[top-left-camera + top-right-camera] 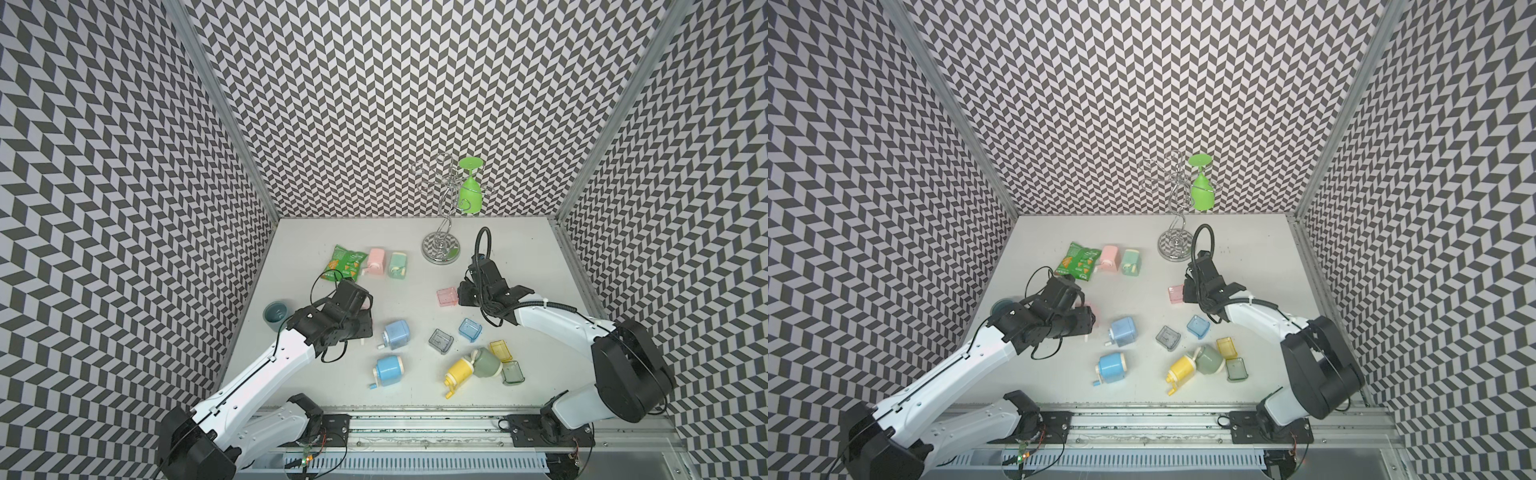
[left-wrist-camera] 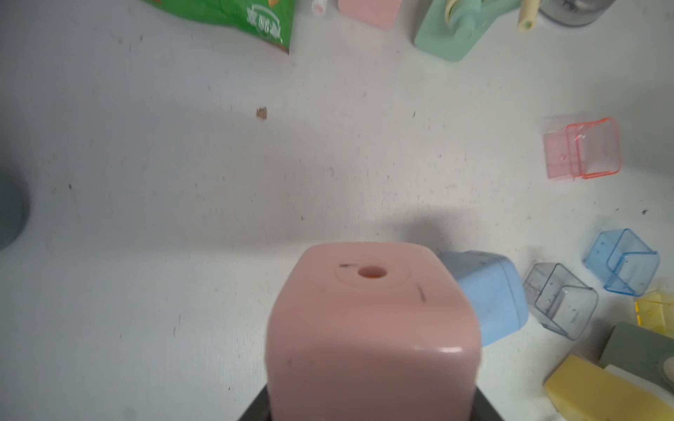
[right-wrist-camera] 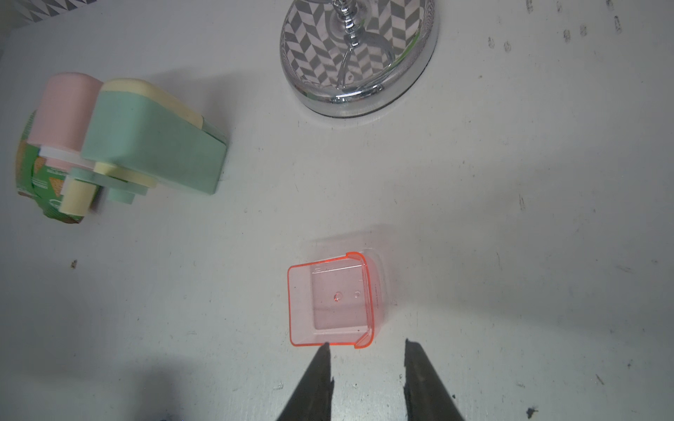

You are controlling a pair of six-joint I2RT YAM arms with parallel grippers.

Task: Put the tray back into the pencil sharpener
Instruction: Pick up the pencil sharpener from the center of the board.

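Note:
A pink pencil sharpener (image 2: 372, 328) fills the near part of the left wrist view, its pencil hole facing the camera. My left gripper (image 1: 362, 311) is shut on it, a little above the table at centre left. The clear red-pink tray (image 3: 332, 299) lies on the table right of centre, seen in both top views (image 1: 447, 297) (image 1: 1176, 294). My right gripper (image 3: 366, 343) stands open just beside the tray. One fingertip (image 3: 324, 350) reaches the tray's near rim; the tray is not between the fingers.
Two blue sharpeners (image 1: 397, 333) (image 1: 388, 370), a yellow one (image 1: 457, 372) and a grey-green one (image 1: 486, 362) lie in front. Loose grey (image 1: 440, 340), blue (image 1: 470, 329), yellow (image 1: 500, 350) and green (image 1: 512, 372) trays lie nearby. Snack bag (image 1: 344, 262), cup (image 1: 275, 311), chrome glass rack (image 1: 441, 245).

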